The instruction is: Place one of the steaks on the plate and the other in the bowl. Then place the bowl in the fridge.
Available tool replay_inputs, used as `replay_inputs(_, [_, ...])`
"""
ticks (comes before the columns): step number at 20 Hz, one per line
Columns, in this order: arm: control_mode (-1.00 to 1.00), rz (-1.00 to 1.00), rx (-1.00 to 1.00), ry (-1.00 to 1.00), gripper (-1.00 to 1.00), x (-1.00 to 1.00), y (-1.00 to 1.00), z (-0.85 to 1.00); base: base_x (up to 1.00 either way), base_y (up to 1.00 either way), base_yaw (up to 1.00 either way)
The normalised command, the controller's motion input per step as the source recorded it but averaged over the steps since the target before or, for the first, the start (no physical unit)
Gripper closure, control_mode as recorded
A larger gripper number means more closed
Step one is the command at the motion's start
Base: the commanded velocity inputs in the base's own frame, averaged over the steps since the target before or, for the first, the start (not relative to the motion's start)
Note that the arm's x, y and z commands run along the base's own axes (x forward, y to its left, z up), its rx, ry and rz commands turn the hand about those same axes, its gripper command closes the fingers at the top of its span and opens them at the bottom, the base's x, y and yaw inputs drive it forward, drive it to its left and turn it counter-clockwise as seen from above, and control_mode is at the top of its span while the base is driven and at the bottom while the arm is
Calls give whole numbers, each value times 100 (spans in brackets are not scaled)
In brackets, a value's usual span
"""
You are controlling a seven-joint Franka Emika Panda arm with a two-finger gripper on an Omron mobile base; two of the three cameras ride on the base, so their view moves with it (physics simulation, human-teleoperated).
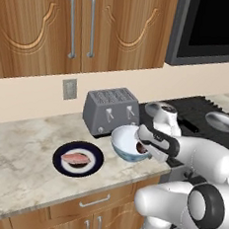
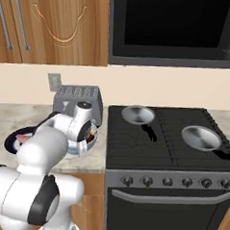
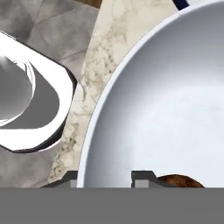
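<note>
The bowl (image 1: pixel 123 140), white inside and pale blue-grey outside, stands on the counter in front of the toaster. The dark reddish-brown steak (image 3: pixel 180 180) lies in it against the near wall. My gripper (image 3: pixel 108 178) reaches down over the bowl's right edge. One fingertip is outside the rim and the other inside, and a gap shows between the inner one and the wall. Left of the bowl, the pale pink steak (image 1: pixel 77 158) rests on the dark-rimmed plate (image 1: pixel 57 159). The fridge is out of view.
A grey toaster (image 1: pixel 111 111) stands right behind the bowl. To the right is the black stove (image 2: pixel 168 139) with two silver pans (image 2: pixel 137 114) (image 2: pixel 202 137). A black microwave (image 2: pixel 175 24) hangs above it. The counter's front edge (image 1: pixel 130 180) runs just below the bowl.
</note>
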Motion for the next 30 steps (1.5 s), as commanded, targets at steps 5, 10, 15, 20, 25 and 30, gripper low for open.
replay_inputs(5, [-100, -12, 1, -21, 100, -19, 9, 0, 0, 0, 0])
replay_inputs(10, [-100, -4, 0, -7, 100, -37, -1, 38, 0, 0, 0])
replay_inputs(15, [-100, -9, 1, -6, 100, -54, -23, 55, 0, 0, 0])
replay_inputs(20, [-100, -6, 5, -7, 100, -61, -22, 62, 0, 0, 0])
replay_inputs(25, [-100, 0, 6, -8, 100, -81, -10, 80, 0, 0, 0])
replay_inputs(30, [-100, -1, 2, -4, 100, -70, -5, 73, 0, 0, 0])
